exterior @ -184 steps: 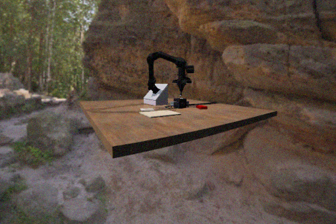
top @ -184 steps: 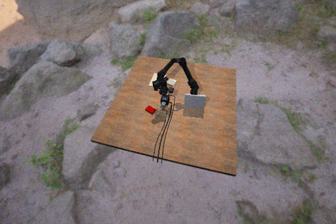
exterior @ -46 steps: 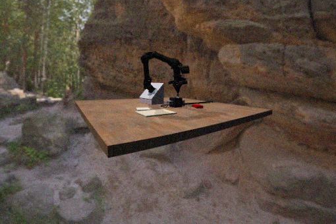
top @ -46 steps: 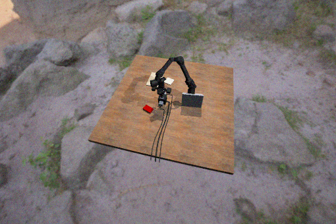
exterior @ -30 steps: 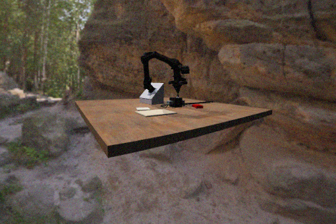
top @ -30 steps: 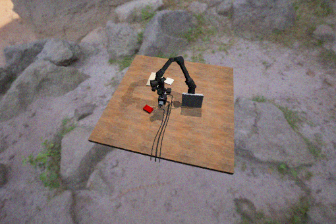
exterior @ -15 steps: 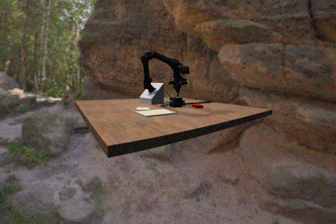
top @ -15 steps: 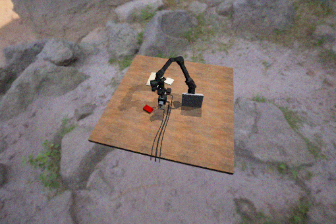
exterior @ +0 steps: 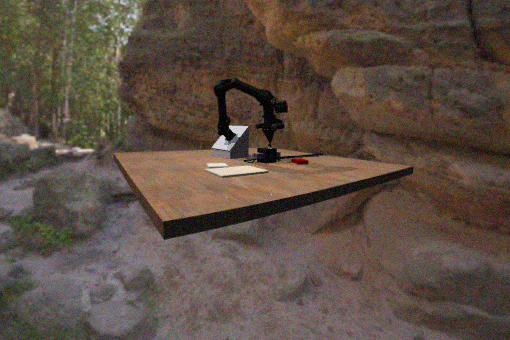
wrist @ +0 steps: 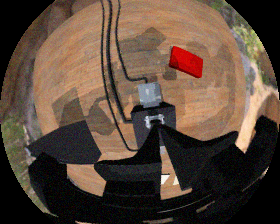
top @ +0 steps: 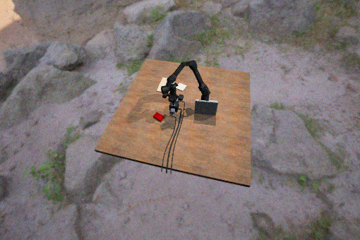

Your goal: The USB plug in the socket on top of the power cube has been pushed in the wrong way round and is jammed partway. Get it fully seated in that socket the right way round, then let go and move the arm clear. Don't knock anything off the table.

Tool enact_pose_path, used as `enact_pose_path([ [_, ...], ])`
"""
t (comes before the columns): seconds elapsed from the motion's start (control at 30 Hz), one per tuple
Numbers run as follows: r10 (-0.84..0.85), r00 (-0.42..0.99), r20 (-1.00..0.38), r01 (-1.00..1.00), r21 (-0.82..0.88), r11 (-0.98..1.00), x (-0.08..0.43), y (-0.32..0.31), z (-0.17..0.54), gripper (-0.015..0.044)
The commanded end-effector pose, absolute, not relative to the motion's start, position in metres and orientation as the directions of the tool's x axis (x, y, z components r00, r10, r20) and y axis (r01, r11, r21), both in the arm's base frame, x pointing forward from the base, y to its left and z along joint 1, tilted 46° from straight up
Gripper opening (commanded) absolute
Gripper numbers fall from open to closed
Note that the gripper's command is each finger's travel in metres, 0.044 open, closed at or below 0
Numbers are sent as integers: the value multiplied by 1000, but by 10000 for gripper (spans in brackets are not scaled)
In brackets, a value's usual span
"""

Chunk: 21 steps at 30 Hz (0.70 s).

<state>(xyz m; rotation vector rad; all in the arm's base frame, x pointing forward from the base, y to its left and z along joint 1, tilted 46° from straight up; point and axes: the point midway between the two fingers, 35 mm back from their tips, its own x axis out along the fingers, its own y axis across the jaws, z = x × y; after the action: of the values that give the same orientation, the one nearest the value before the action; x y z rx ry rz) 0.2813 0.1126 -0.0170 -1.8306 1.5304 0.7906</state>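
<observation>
The dark power cube (top: 175,107) (exterior: 267,157) (wrist: 142,134) stands on the wooden table. My gripper (exterior: 270,145) (wrist: 158,127) points down over its top and is shut on the USB plug. Only a small pale metal edge (wrist: 148,120) shows around the fingertips in the wrist view; the fingers hide the rest. Which way round the plug is and how deep it sits cannot be told. A grey plug (wrist: 150,94) with a black cable is at one side of the cube.
Black cables (top: 171,139) (wrist: 105,55) run from the cube to the table's edge. A red box (top: 159,116) (exterior: 300,161) (wrist: 186,62) lies near the cube. A grey wedge-shaped block (top: 206,108) (exterior: 240,148) stands by the arm's base. A cream slab (exterior: 237,171) and white card (top: 181,87) (exterior: 216,165) lie flat.
</observation>
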Motion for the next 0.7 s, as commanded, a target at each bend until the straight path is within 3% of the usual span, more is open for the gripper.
enact_pose_path([
  [0.0,-618,152,-771,-987,-81,-142,282,112,-18,0],
  [0.67,-618,152,-771,-987,-81,-142,282,110,-19,0],
])
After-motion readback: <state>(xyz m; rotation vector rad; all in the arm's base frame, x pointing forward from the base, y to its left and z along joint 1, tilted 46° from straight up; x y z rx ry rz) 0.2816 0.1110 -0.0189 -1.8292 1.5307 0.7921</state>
